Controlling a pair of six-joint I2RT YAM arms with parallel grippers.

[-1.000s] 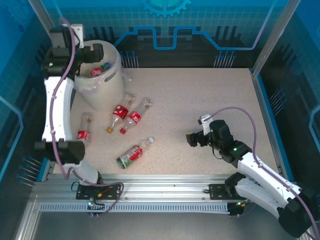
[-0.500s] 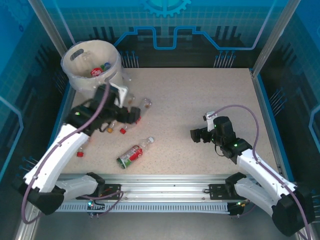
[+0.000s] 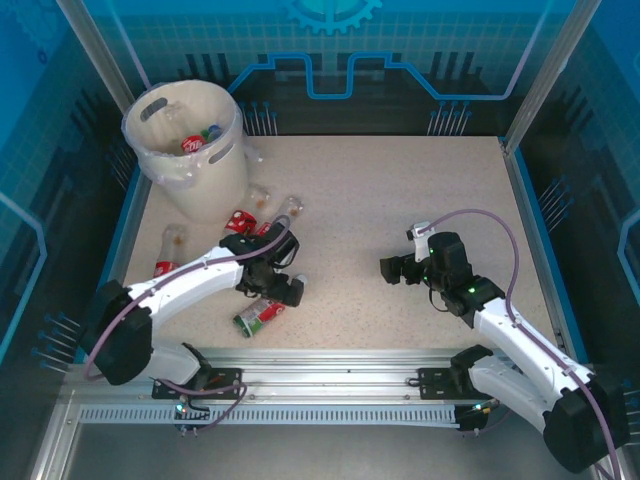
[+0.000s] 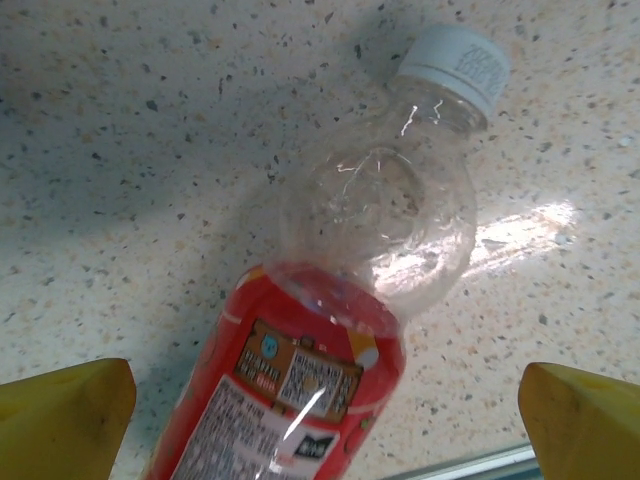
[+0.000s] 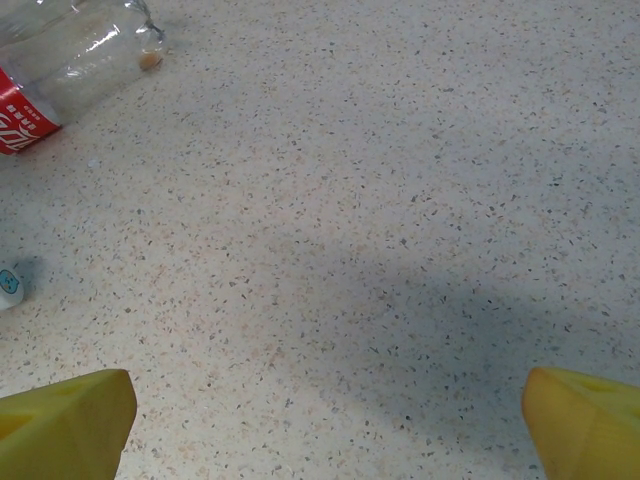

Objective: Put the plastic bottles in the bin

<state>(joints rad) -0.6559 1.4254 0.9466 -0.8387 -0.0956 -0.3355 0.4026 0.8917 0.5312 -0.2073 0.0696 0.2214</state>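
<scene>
I log: cream bin (image 3: 205, 190), upright, bottles (image 3: 193, 144) inside; clear red-labelled bottles (image 3: 240, 222) lying on desk beside it

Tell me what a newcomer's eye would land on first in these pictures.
The big cream bin at the table's far left corner, with a few bottles inside. Next, the left tool hangs open over a red-labelled, white-capped bottle near the front edge, more bottles scattered between it and the bin. The right tool is open over bare tabletop.

plastic bottles (image 3: 258, 315) on table (image 3: 400, 190): 4 | bin (image 3: 205, 190): 1 | arms (image 3: 180, 290): 2
</scene>
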